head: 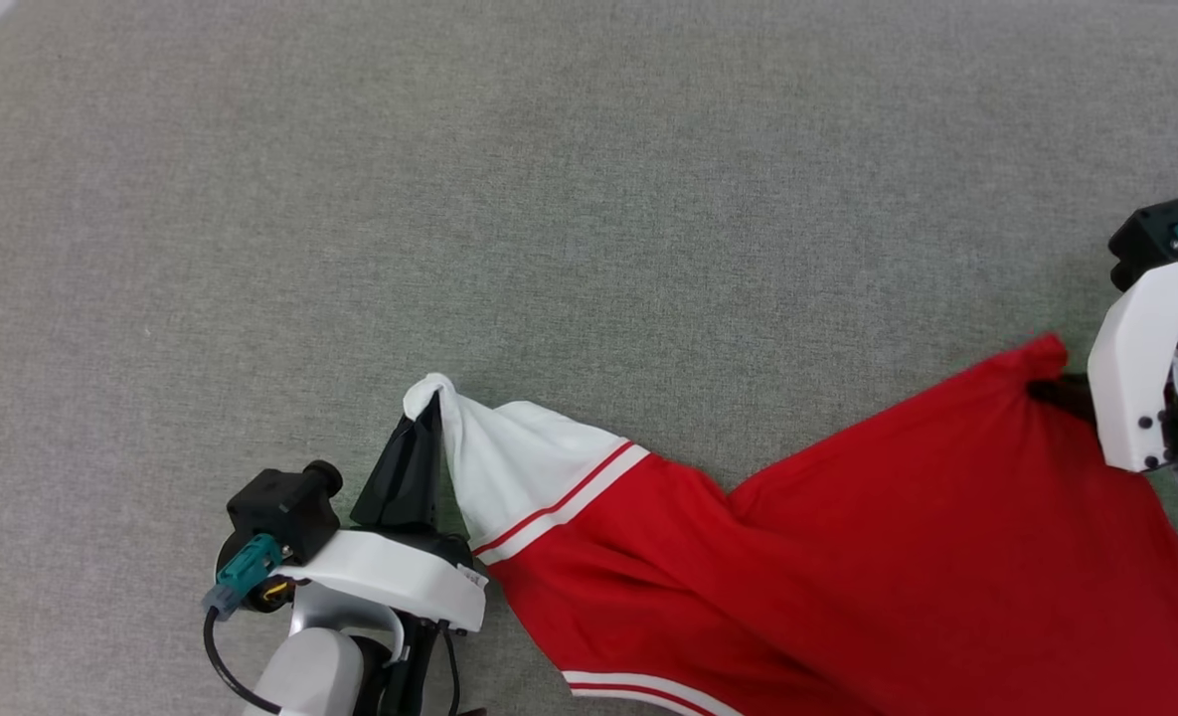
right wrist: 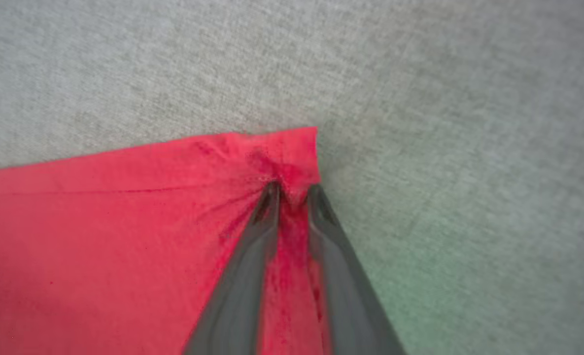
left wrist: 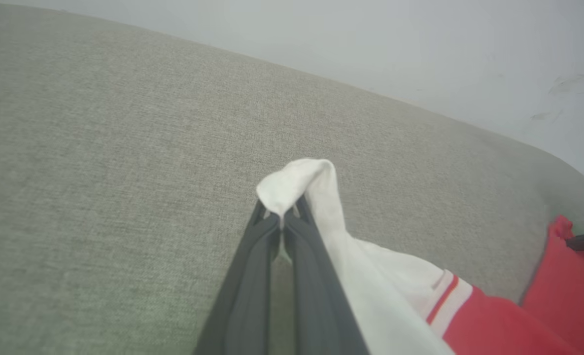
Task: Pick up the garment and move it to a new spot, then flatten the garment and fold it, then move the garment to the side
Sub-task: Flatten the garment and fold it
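1. The garment (head: 847, 557) is seen low and to the right in the head view, spread over a grey fabric surface (head: 589, 199) and stretched out between the two grippers. Pretty much all red body, no lettering to be made out from this side.
2. The left gripper (head: 436, 400) is clamped on the tip of the white sleeve (head: 519, 457). In the left wrist view, the left gripper (left wrist: 282, 216) is seen with both fingers pressed nearly together, and a small fold of white cloth is bunched up right past the tips and draped off to the right side of them.
3. The striped trim (head: 569, 502) is found just behind that pinch, where white turns to red. A second bit of stripe is cut off by the bottom edge of the head view; which seam it belongs to can't be told.
4. The right gripper (head: 1041, 390) is closed on a red corner (head: 1046, 348) of the shirt body, far right of the head view. In the right wrist view, the right gripper (right wrist: 292, 190) is shown narrow, with red cloth caught between the fingers and the corner poking out just beyond the tips.
5. Puckers are seen radiating from that right-hand pinch.
6. A pale wall (left wrist: 420, 44) is visible behind the surface in the left wrist view.
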### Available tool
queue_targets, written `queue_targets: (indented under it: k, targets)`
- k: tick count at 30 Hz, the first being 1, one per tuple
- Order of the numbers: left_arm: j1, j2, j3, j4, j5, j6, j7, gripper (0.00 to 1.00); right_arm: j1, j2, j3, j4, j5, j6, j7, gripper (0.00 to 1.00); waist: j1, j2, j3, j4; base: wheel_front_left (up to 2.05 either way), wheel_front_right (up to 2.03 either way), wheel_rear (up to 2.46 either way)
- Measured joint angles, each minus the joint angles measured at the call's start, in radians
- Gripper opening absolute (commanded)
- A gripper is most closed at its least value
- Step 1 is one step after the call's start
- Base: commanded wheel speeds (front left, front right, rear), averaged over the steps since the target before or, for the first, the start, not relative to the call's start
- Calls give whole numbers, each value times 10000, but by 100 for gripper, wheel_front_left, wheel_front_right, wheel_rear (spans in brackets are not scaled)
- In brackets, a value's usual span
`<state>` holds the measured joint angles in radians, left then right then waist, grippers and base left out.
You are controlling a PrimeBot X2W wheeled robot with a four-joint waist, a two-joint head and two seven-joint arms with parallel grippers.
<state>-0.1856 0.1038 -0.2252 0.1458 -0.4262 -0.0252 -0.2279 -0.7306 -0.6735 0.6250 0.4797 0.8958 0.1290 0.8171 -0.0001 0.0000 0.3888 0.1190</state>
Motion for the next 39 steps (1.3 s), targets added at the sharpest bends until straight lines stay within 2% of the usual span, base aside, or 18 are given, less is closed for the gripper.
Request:
queue_targets:
  k: [7,14,19,26,32,39]
  targets:
    - [-128,92,134,171,-130,-12,-58,0,-121,169,130,412,301,27,-1129,0,1,1,-532,-63,0,0,0]
    - [-1483,497,274,387,-180,-207,295,0,-757,384,-407,903,-272,23,-2700,0,1,1,-1290,-372,0,0,0]
    - [-3086,888,389,1068,-265,-399,882,0,-1357,790,-765,1488,-980,23,-3459,0,1,1,-1703,-793,0,0,0]
    - [-5804,1283,602,2972,-268,-456,1432,0,-2760,1438,-1413,2405,-2111,25,-4811,0,1,1,-1844,-1307,0,0,0]
    - [-8416,1488,631,4443,35,-345,1411,0,-4387,1877,-2107,3260,-2851,25,-5816,0,2,0,-1458,-1415,0,0,0]
    - [-10903,2046,531,5595,535,-291,1099,0,-6324,2383,-2523,4080,-3576,27,-6596,0,3,1,-1042,-1647,0,0,0]
